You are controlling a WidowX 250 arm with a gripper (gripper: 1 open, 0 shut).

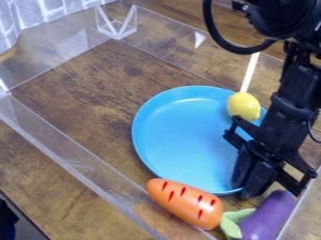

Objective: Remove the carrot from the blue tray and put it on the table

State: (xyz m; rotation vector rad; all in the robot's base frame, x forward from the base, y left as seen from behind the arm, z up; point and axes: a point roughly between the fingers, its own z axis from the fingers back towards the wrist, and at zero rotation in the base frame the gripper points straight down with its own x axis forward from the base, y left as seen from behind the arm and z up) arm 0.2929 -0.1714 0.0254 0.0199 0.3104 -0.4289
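The orange carrot (185, 202) lies on the dark wood table (88, 103), just outside the front rim of the blue tray (189, 136). Its green leaves point right toward the eggplant. My black gripper (254, 185) points steeply down at the tray's right front rim, to the right of the carrot and apart from it. Its fingers stand together, shut. Nothing shows between them, and I cannot tell whether they pinch the rim.
A yellow lemon (246, 106) rests on the tray's right side, just behind the gripper. A purple eggplant (267, 218) lies at the lower right beside the carrot's leaves. Low clear acrylic walls (75, 155) border the table close to the carrot.
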